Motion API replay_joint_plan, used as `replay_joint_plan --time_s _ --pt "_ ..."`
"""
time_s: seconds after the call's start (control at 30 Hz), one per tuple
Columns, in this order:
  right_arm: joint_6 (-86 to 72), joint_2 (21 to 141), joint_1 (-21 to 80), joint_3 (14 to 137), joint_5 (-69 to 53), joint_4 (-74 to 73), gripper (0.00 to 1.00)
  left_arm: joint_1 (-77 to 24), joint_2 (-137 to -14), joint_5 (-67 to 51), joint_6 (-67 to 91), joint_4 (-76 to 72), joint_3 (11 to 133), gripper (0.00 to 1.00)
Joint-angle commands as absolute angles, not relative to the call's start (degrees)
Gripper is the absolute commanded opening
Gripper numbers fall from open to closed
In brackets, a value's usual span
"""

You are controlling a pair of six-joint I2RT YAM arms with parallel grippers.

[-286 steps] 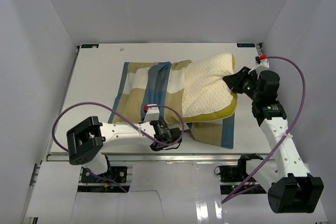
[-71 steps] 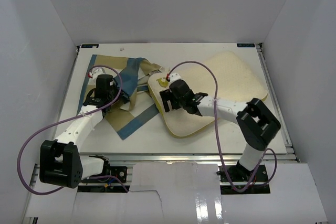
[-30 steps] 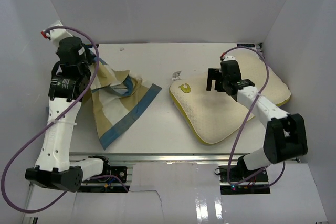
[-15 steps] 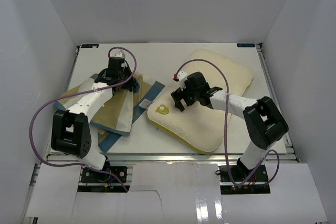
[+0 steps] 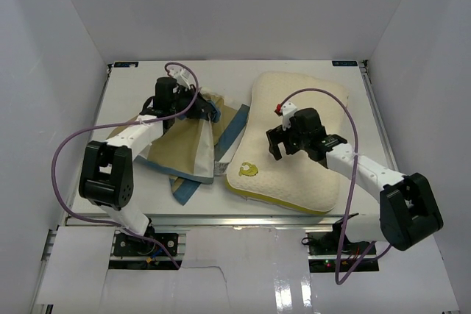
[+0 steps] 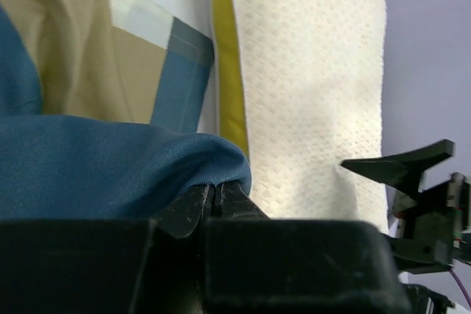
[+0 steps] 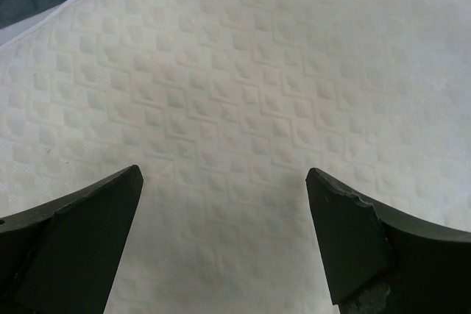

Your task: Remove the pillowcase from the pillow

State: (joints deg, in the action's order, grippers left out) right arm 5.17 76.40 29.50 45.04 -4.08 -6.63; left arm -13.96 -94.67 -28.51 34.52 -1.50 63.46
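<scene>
The checked pillowcase (image 5: 188, 148) lies crumpled on the table's left half, fully off the pillow (image 5: 309, 108). The cream dotted pillow lies flat to its right, with a yellow mark (image 5: 249, 170) at its near-left corner. My left gripper (image 5: 210, 112) sits at the pillowcase's far edge. In the left wrist view its jaws (image 6: 215, 189) are nearly together, with a blue fold of the pillowcase (image 6: 110, 174) at their tips and the pillow (image 6: 309, 93) beyond. My right gripper (image 5: 274, 145) hovers open over the pillow (image 7: 243, 71), with nothing between its fingers (image 7: 224, 182).
The white table (image 5: 221, 71) is boxed in by pale walls at the back and on both sides. Purple cables loop over both arms. My right arm (image 6: 412, 182) shows at the right edge of the left wrist view.
My left arm has brought the pillowcase down from high at the far left to the table beside the pillow. The pillow has turned, and my right gripper has moved nearer along it.
</scene>
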Motion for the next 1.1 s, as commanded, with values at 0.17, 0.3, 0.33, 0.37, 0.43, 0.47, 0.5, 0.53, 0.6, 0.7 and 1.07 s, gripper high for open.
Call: replay_joint_plan --time_s 0.17,0.3,0.33,0.37,0.43,0.47,0.5,0.53,0.6,0.7,1.07 --pt "-9.4 75.3 25.4 43.0 4.7 -10.9 0.98 -10.0 -97.0 -11.9 37.3 3.5 57.4 0.27" --pt "-9.2 76.5 22.3 41.9 9.8 -10.6 0.98 -9.7 -96.1 -5.6 36.7 7.0 56.6 0.56" --pt "-8.1 76.9 21.2 41.8 9.1 -10.5 0.98 -9.7 -95.5 -4.5 36.0 7.7 56.8 0.59" --pt "-6.8 77.2 19.9 42.2 8.3 -9.9 0.98 -9.7 -94.7 -3.3 35.6 8.7 57.0 0.63" --pt "-2.8 79.4 15.2 43.5 4.1 -8.4 0.98 -9.7 -91.7 -1.1 35.2 10.5 57.6 0.67" --pt "-1.9 82.7 11.7 46.6 0.7 -8.6 0.98 -9.8 -89.5 -1.0 34.5 11.6 57.7 0.69" --pt "-1.0 84.5 10.5 48.7 0.2 -9.0 0.98 -9.9 -88.3 -0.9 34.4 12.0 57.9 0.7" --pt "-0.3 87.0 9.8 51.2 -1.2 -11.0 0.98 -10.1 -87.3 -0.6 34.2 12.5 58.2 0.71" --pt "3.8 94.6 9.6 61.0 -0.2 -17.3 0.98 -11.1 -84.7 1.3 34.0 13.7 59.0 0.75" --pt "5.7 100.7 11.6 71.5 5.0 -23.9 0.98 -13.4 -83.5 2.5 33.1 15.5 60.3 0.77" --pt "1.2 85.6 15.6 66.2 10.4 -24.7 0.97 -24.9 -78.8 9.2 28.2 22.4 65.8 0.98"
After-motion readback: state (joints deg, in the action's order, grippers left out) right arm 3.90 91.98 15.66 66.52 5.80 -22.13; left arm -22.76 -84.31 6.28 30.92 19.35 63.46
